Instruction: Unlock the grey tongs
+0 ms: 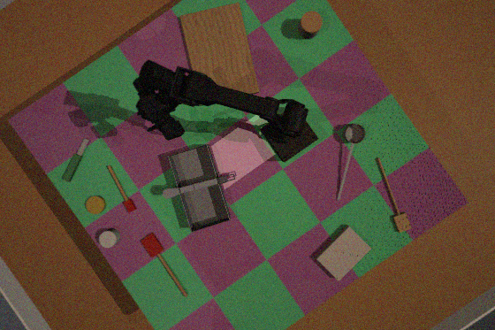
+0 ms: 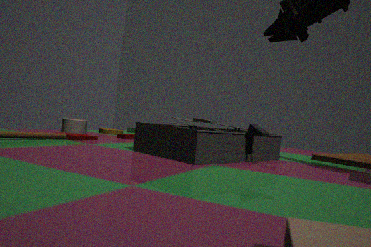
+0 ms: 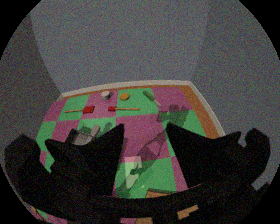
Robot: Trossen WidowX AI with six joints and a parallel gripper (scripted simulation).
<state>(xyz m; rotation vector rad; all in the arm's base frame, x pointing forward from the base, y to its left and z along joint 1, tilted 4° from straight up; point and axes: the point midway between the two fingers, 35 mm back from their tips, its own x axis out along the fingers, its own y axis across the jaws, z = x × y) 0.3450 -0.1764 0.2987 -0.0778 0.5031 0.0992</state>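
Checkered mat [image 1: 267, 233] [image 2: 132, 214] partly arm-hidden | tongs [image 1: 199, 185] [image 2: 228, 125]: tip detail blurred | gripper [image 1: 164, 132] [image 2: 265, 38] [image 3: 145, 127] parted, empty
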